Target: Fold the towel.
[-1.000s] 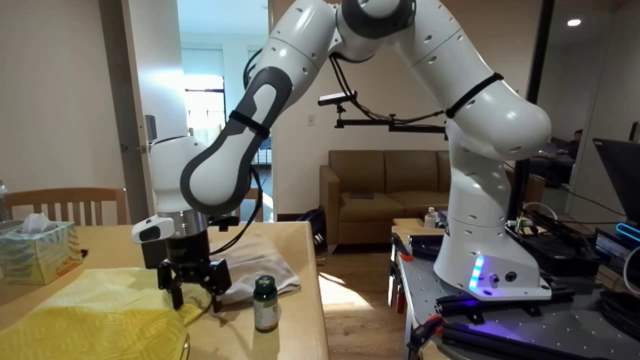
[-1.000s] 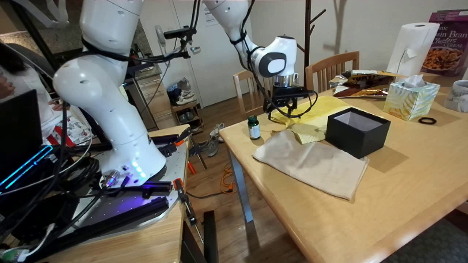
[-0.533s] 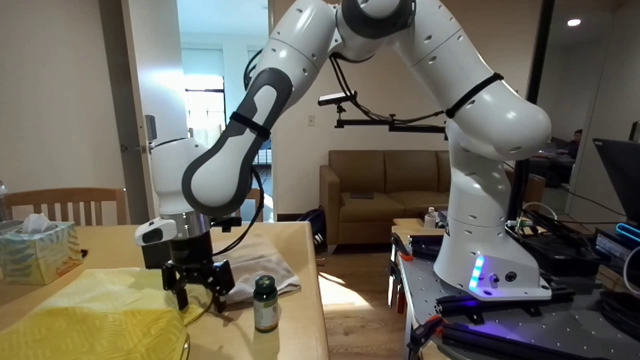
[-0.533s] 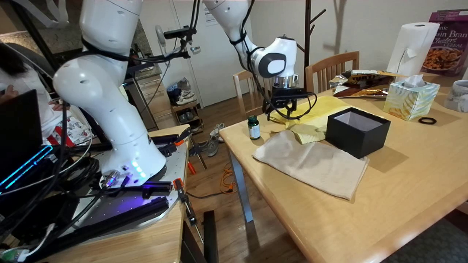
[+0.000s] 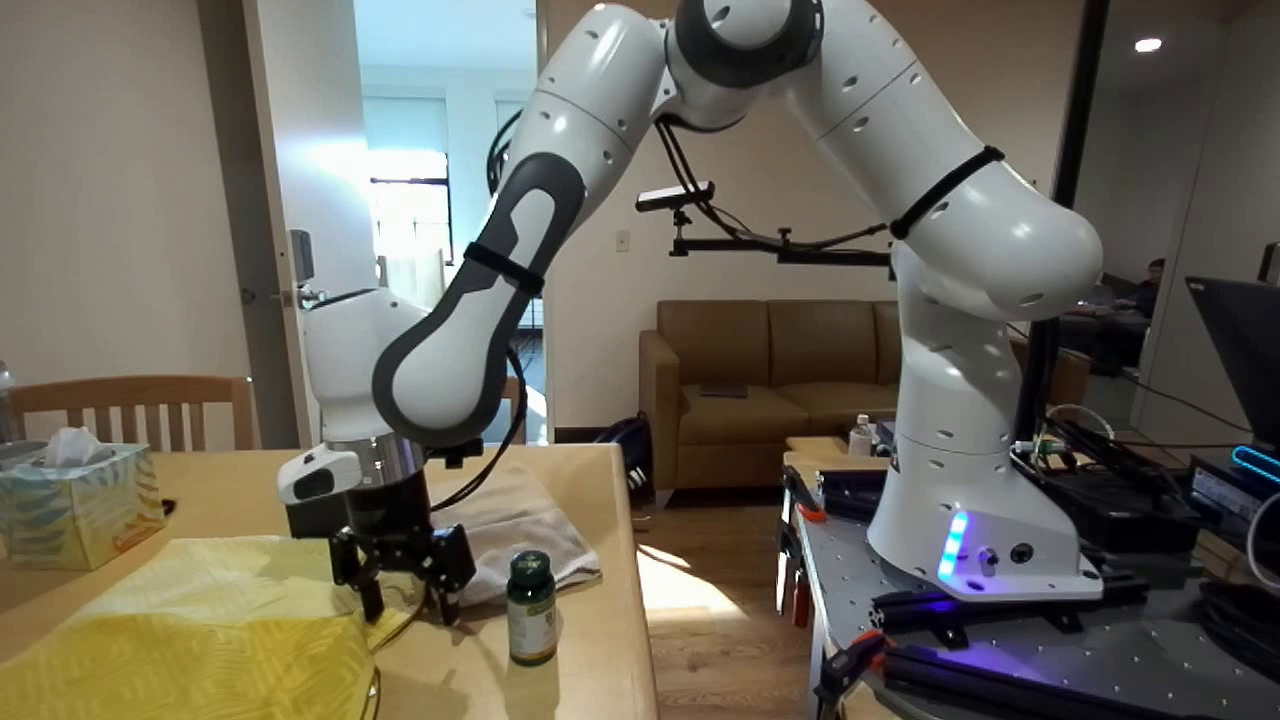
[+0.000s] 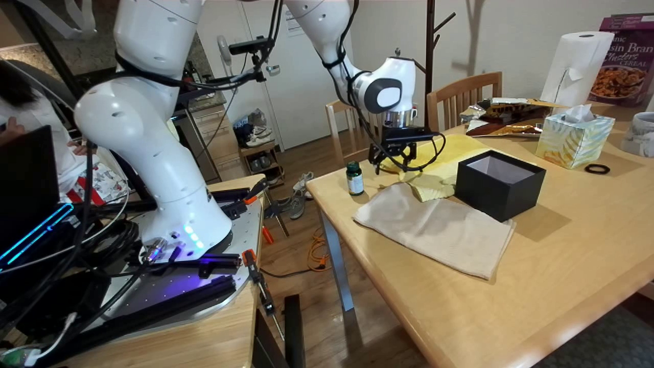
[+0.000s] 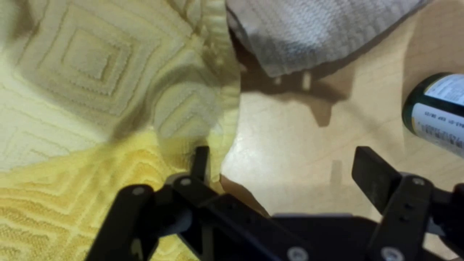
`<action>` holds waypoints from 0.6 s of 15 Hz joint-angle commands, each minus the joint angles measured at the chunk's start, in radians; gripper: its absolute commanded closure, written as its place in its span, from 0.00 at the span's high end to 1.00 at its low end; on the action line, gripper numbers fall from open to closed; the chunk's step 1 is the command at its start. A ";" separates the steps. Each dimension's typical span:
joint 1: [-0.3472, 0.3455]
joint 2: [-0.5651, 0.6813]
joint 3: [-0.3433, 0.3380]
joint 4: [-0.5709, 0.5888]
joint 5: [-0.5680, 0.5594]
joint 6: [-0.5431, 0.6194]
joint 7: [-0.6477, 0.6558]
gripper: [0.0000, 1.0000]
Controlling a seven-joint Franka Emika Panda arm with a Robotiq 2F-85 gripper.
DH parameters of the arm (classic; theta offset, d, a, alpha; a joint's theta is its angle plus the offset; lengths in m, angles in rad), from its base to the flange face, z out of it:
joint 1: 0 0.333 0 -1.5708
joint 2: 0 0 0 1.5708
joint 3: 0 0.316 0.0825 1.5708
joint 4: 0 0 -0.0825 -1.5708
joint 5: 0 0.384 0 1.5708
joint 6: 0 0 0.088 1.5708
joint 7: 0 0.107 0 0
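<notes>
The yellow towel [image 5: 190, 660] lies on the table with part of it folded over, showing a paler side beside a deeper yellow one. My gripper [image 5: 410, 608] points down at the towel's edge nearest the small bottle. In the wrist view the gripper [image 7: 282, 159] is wide open, with bare wood between its fingers. Its left finger [image 7: 200, 163] overlaps the rim of the towel [image 7: 90, 119]; whether it touches the cloth I cannot tell. The right finger [image 7: 377, 177] hangs over the table. Cables partly cover the gripper [image 6: 392, 166] in an exterior view.
A dark green bottle [image 5: 532, 610] stands close to the gripper, near the table edge. A smaller whitish cloth [image 6: 439, 230] lies beside the towel, with a black box [image 6: 498, 189] at its border. Farther off are a tissue box [image 6: 575, 138] and a foil bag [image 6: 511, 117].
My gripper has shifted a little toward the bottle and come slightly lower. It stays open, and the towel lies as before.
</notes>
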 commanded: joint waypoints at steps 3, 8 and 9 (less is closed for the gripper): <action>-0.004 0.004 0.003 0.017 -0.040 -0.010 -0.012 1.00; 0.012 -0.055 -0.005 -0.034 -0.041 0.017 0.035 1.00; 0.018 -0.063 -0.008 -0.038 -0.043 0.021 0.043 1.00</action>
